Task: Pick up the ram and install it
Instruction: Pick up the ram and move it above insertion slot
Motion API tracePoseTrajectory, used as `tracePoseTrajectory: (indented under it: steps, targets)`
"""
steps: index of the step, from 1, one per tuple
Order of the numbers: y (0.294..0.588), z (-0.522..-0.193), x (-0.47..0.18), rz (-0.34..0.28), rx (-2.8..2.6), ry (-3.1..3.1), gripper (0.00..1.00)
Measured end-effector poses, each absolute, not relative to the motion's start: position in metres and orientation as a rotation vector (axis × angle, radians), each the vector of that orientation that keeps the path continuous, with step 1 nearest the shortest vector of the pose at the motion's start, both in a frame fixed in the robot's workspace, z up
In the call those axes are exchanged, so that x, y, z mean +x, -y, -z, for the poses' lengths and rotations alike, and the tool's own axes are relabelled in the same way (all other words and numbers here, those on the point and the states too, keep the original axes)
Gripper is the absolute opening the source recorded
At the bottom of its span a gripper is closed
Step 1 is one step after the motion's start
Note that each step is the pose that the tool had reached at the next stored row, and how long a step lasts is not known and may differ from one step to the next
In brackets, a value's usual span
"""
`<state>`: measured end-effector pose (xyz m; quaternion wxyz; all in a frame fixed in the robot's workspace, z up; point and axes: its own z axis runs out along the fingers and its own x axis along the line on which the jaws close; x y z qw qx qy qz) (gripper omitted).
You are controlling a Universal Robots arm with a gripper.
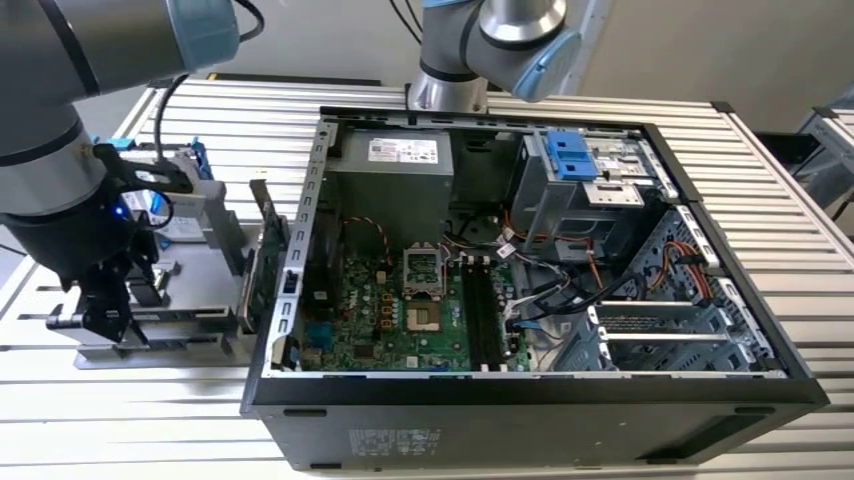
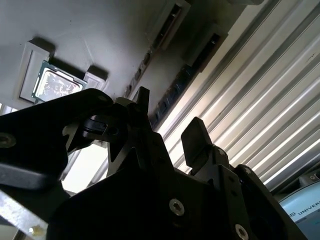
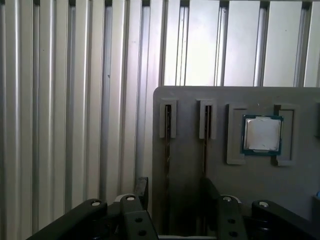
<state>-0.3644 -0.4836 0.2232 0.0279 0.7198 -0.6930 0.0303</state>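
Fingers of your tool stand apart, empty, either side of the ram edge-up in the grey holder beside a processor chip, with the open computer case at its three o'clock in the exterior view, on the slatted counter.

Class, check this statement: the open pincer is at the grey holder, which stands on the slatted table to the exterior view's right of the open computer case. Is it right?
No. The exterior view shows the grey holder standing to that view's left of the open computer case, not its right. The rest holds: the open pincer is at the holder, on the slatted table.
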Motion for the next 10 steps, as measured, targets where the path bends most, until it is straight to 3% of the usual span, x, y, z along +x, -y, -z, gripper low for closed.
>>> tracePoseTrajectory:
  steps: [10]
  targets:
    - [0.4871,-0.2124,-0.3643,-0.094,2.222,2.139,1.0]
